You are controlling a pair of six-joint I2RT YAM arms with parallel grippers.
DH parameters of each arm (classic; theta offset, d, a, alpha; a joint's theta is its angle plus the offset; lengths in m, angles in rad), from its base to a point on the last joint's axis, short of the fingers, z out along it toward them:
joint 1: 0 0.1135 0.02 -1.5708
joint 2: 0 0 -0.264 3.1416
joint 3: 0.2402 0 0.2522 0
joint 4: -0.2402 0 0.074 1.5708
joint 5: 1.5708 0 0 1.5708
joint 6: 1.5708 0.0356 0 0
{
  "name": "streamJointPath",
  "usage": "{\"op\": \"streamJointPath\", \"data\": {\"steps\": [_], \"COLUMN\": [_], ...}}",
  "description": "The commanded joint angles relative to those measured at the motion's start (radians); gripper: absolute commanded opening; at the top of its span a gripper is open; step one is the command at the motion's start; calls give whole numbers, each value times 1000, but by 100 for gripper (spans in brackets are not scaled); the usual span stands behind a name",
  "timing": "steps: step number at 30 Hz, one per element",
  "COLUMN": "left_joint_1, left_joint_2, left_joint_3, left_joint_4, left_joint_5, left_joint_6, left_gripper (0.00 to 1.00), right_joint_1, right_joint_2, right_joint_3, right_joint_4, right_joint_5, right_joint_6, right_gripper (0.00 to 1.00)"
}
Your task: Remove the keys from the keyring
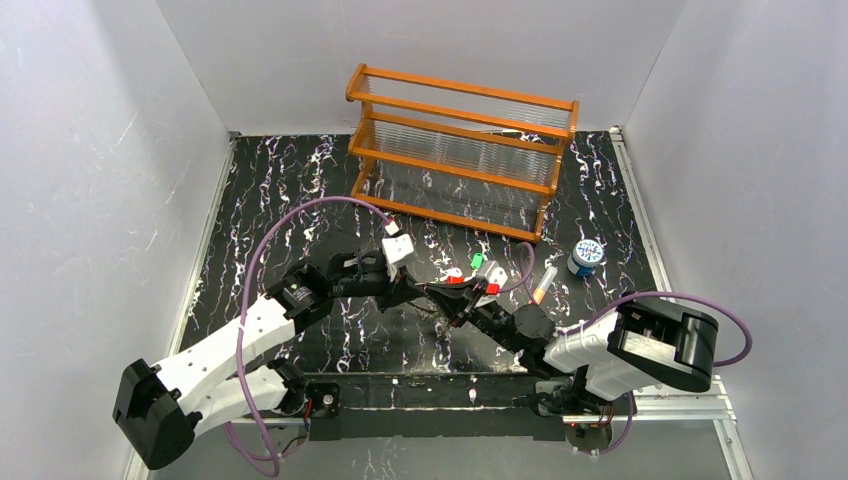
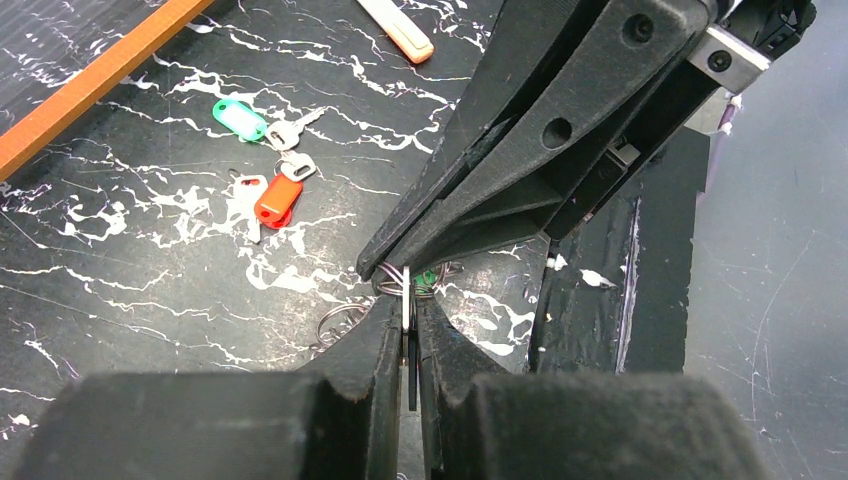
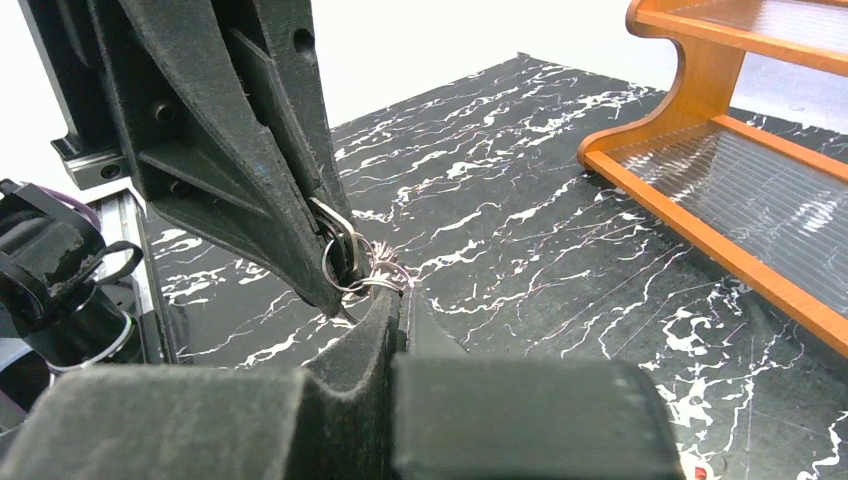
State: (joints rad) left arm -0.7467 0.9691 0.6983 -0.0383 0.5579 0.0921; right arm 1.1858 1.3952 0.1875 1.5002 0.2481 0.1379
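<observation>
The left gripper (image 2: 408,306) and the right gripper (image 3: 400,300) are meeting tip to tip over the tabletop (image 1: 280,200). They are on the near side of the rack (image 1: 460,140), well apart from it and roughly level with its middle. The left jaws are pressing fully together, pinching a flat silvery key on the keyring (image 3: 335,222) at their very tips. The right jaws are pressing just as tightly together, gripping a wire loop of the same keyring. The keyring is showing as a small tangle of silvery wire rings, caught between the two pairs of tips. A speck of green is showing inside it, too small to identify.

Two keys are lying flat on the tabletop between the keyring and the rack. The green key (image 2: 240,118) is lying nearer the rack, and the red key (image 2: 277,200) is just beside it on the side away from the rack. Silvery blades and small rings are lying between them.

A tube (image 1: 540,288) and a lid (image 1: 586,257) are lying near the rack's right end.
</observation>
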Motion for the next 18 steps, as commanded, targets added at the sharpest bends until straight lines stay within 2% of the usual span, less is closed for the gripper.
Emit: {"op": "streamJointPath", "data": {"steps": [1,12,18], "left_joint_1": [19,60,67], "left_joint_2": [-38,-39,-30], "left_joint_3": [0,16,20], "left_joint_4": [63,44,24], "left_joint_5": [19,-28,-1], "left_joint_6": [-10,-26,-25], "left_gripper": [0,0,0], "right_joint_1": [6,5,3], "right_joint_2": [1,4,9], "right_joint_3": [29,3,3], "right_joint_4": [321,320,318], "right_joint_5": [-53,-126,-141], "right_joint_6": [-81,-199,-230], "right_gripper": [1,1,1]}}
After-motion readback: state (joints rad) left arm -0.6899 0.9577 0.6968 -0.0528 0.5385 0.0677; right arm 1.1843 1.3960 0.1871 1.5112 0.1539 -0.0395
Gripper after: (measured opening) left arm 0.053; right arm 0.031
